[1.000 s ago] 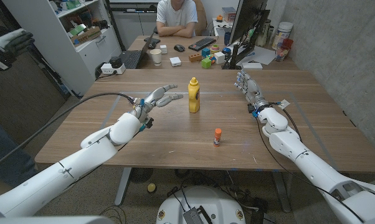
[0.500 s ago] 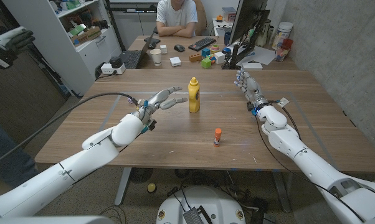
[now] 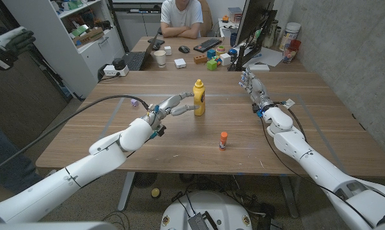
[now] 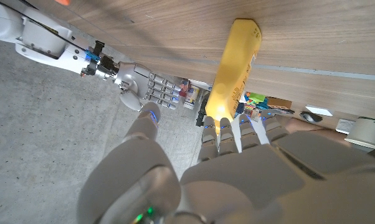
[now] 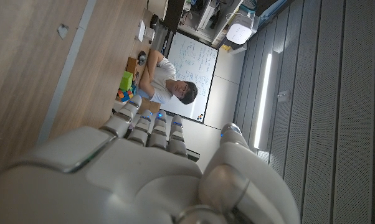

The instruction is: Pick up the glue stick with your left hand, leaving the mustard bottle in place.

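1. Your left hand (image 3: 172,105) sits just left of centre in the head view, fingers spread and reaching toward the mustard bottle (image 3: 198,97) — the fingertips are right at its side, and whether they touch it cannot be told.
2. In the left wrist view the same hand (image 4: 237,168) holds nothing; its fingers (image 4: 228,134) are apart, with the yellow mustard bottle (image 4: 234,68) just beyond the tips.
3. The mustard bottle stands upright near the middle of the wooden table (image 3: 116,121), slightly above frame centre.
4. The glue stick (image 3: 223,140) — orange cap, upright — stands below and to the right of the bottle, well apart from your left hand and untouched.
5. Your right hand (image 3: 252,86) is in the upper right of the head view over the table's far side, fingers loosely extended, gripping nothing.
6. In the right wrist view that hand (image 5: 144,162) shows its fingers side by side with nothing in them.
7. A person (image 3: 181,16) sits with arms folded at the top centre, behind the table.
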Robot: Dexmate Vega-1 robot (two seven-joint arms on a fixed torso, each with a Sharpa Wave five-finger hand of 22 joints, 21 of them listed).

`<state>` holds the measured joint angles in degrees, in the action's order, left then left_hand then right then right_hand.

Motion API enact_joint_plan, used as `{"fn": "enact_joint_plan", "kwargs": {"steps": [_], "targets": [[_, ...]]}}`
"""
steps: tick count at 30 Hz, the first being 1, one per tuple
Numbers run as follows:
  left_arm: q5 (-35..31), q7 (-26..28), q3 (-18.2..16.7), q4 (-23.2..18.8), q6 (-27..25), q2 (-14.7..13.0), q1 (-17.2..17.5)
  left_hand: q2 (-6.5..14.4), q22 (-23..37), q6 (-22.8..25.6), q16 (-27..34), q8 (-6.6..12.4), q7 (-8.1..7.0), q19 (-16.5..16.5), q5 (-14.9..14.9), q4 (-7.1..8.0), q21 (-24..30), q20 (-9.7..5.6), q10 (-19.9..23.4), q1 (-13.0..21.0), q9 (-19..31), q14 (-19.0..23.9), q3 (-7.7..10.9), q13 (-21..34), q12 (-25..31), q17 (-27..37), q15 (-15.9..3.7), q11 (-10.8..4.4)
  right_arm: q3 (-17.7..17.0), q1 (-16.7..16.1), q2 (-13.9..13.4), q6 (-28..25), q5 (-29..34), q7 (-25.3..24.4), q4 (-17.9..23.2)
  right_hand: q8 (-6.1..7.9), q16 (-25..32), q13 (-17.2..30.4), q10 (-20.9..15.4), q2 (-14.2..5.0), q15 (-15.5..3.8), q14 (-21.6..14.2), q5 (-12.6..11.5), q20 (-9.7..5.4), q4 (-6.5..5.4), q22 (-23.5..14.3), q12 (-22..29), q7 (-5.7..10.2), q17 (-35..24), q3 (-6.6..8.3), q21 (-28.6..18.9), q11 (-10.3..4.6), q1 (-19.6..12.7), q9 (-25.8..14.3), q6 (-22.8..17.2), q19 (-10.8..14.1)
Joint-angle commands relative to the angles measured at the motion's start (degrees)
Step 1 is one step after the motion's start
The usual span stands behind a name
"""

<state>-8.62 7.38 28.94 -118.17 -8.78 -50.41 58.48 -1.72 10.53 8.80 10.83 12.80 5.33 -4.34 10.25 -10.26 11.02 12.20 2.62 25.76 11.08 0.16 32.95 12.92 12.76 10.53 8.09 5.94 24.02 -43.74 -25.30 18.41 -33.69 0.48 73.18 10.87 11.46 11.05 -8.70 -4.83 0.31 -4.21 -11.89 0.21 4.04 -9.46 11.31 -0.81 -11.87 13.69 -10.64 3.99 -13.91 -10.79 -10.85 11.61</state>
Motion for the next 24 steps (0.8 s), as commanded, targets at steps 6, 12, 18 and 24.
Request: {"fn": "enact_joint_plan", "kwargs": {"steps": [6,12,18,24], "targets": [[-5.5,-5.1,4.5,-1.1,-1.3,0.6,-3.8,0.0,0.2,0.4,0.4,0.17,-0.20,0.2,0.4,-0.03,0.5,0.10,0.2,1.3,0.1,0.4,0.33,0.3,0.6,0.2,0.19,0.39,-0.1,0.2,0.5,0.7,0.0,-0.3,-0.4,0.37,0.3,0.3,-0.5,0.53,0.10,-0.3,-0.4,0.42,0.27,-0.3,0.3,0.50,-0.1,0.22,-0.2,0.32,-0.3,-0.1,0.1,0.4],[-8.5,-6.8,6.4,-0.8,-1.6,1.3,-5.6,0.0,0.2,0.3,0.5,0.13,-0.19,0.3,0.4,0.01,0.5,0.11,0.3,1.7,0.1,0.6,0.32,0.4,0.7,0.2,0.82,0.56,-0.3,0.0,0.0,0.4,0.1,-0.4,0.1,0.40,0.5,0.3,-0.5,0.63,0.83,-0.6,-0.4,0.73,0.37,-0.3,0.3,0.81,-0.1,0.19,-0.3,-0.01,-0.2,-0.1,0.0,0.6],[-9.9,-8.2,7.0,-0.9,-2.0,1.5,-6.4,-0.2,0.2,0.4,0.5,0.13,-0.08,0.4,0.4,0.04,0.6,0.13,0.4,2.1,0.1,0.7,0.29,0.4,0.8,0.2,1.08,0.76,-0.6,-0.4,-1.0,-1.6,-0.5,-0.7,2.2,0.45,0.6,0.3,-0.8,0.67,0.88,-1.0,-0.4,0.88,0.45,-0.3,0.4,1.04,0.0,0.19,-0.6,-0.21,-0.2,-0.1,-0.1,1.2],[-10.9,-9.9,7.6,-0.9,-2.1,1.8,-7.4,-0.2,0.2,0.3,0.6,0.08,-0.05,0.5,0.4,0.09,0.6,0.14,0.4,2.4,0.1,0.9,0.26,0.4,0.8,0.2,1.31,0.87,-0.7,-0.4,-1.8,-2.9,-0.4,-1.2,3.5,0.55,0.6,0.3,-1.0,0.65,0.92,-1.1,-0.4,0.94,0.42,-0.3,0.4,1.02,-0.1,0.16,-0.5,-0.27,-0.1,-0.1,-0.4,1.2]]}}
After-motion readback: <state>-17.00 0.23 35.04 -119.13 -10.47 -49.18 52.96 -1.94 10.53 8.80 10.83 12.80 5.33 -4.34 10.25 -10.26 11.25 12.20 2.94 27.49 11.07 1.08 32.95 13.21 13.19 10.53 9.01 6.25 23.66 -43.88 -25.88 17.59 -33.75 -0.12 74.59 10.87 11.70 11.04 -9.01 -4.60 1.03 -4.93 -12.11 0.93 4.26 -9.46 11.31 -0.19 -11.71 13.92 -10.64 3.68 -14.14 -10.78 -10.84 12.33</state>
